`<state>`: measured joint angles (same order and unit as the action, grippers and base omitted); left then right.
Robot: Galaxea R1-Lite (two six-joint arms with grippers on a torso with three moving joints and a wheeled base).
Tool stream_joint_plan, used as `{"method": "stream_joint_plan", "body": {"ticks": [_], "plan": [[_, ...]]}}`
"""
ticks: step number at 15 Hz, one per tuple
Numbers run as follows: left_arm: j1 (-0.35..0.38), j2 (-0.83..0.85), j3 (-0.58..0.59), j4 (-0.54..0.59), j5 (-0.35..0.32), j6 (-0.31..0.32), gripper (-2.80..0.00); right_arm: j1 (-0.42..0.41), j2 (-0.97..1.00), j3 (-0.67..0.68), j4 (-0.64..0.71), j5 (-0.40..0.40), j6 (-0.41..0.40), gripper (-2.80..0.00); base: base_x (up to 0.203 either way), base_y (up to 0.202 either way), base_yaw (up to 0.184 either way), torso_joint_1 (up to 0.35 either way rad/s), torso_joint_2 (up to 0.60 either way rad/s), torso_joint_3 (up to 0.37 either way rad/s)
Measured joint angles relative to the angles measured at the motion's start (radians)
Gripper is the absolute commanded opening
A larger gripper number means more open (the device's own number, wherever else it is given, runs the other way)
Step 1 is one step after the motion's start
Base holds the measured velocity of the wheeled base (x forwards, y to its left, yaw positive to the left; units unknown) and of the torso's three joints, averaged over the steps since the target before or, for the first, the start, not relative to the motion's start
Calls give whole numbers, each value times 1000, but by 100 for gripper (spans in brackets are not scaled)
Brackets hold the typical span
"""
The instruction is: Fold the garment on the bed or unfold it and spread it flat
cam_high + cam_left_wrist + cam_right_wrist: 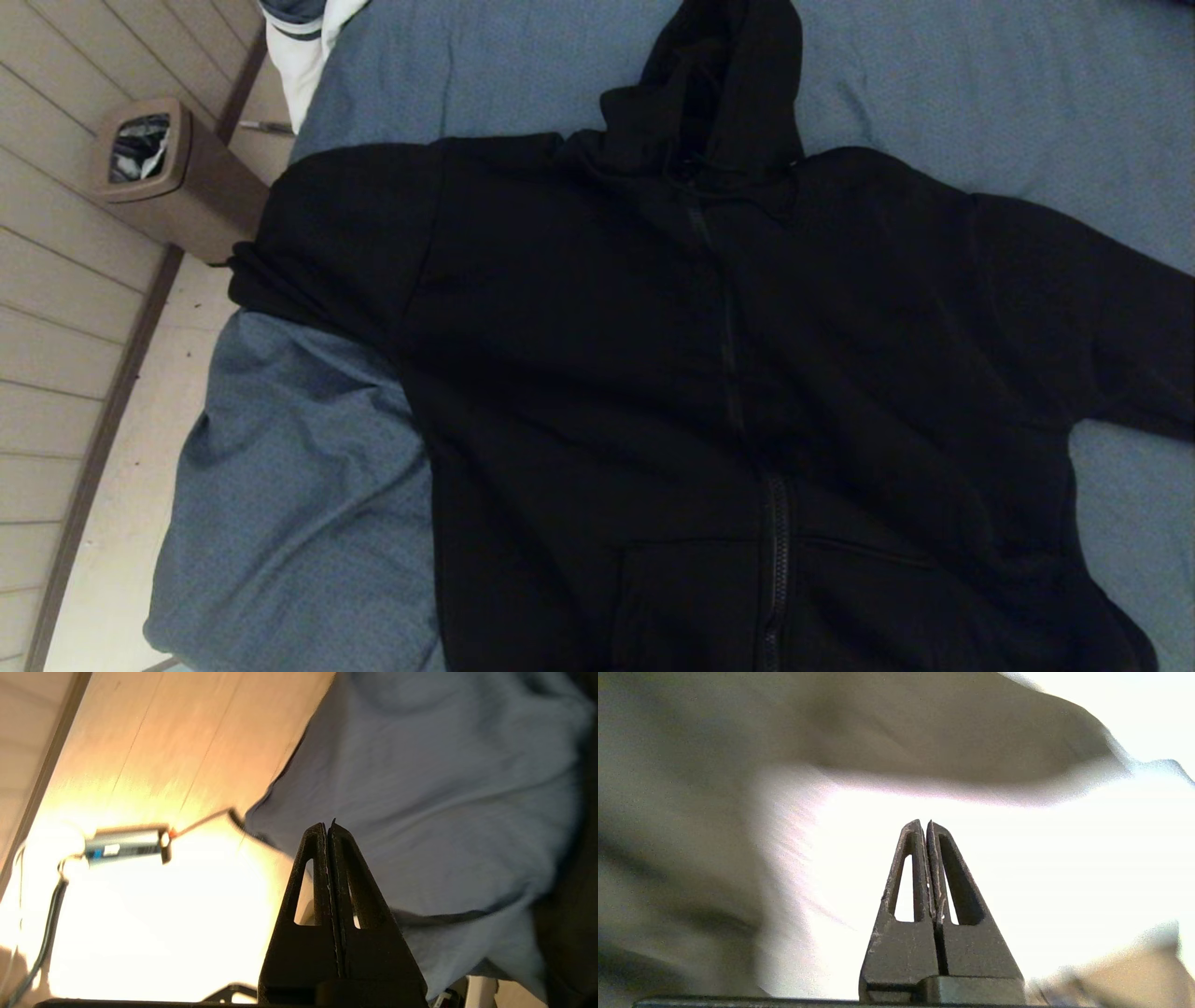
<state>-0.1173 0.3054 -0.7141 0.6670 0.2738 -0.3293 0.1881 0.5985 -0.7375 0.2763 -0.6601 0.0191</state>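
Observation:
The garment [672, 373], a large black zip hoodie, lies spread flat and face up on the bed [308, 504]. Its hood points to the far side and both sleeves reach outward. The left sleeve ends at the bed's left edge. Neither arm shows in the head view. In the left wrist view my left gripper [327, 825] is shut and empty, hanging over the blue-grey sheet [444, 812] near the bed's edge. My right gripper [924, 823] is also shut and empty, with blurred dark cloth [691, 812] beside it.
A brown waste bin [173, 177] stands on the floor left of the bed. A navy and white duvet [308, 37] bunches at the far left corner. A small metal device on a cable [126, 843] lies on the pale floor.

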Motion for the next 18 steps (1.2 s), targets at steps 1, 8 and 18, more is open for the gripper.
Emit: {"method": "stream_joint_plan", "body": {"ticks": [1, 8, 18], "plan": [[16, -13, 17, 2, 0, -10, -280, -77, -67, 71, 5, 0, 0, -280, 0, 0, 0, 0, 0, 0], [129, -149, 276, -183, -46, 171, -280, -213, -363, 449, -115, 244, 15, -280, 0, 0, 0, 0, 0, 0], [119, -303, 709, -682, -271, 324, -280, -194, -599, 735, -361, 643, -127, -280, 0, 0, 0, 0, 0, 0]]}}
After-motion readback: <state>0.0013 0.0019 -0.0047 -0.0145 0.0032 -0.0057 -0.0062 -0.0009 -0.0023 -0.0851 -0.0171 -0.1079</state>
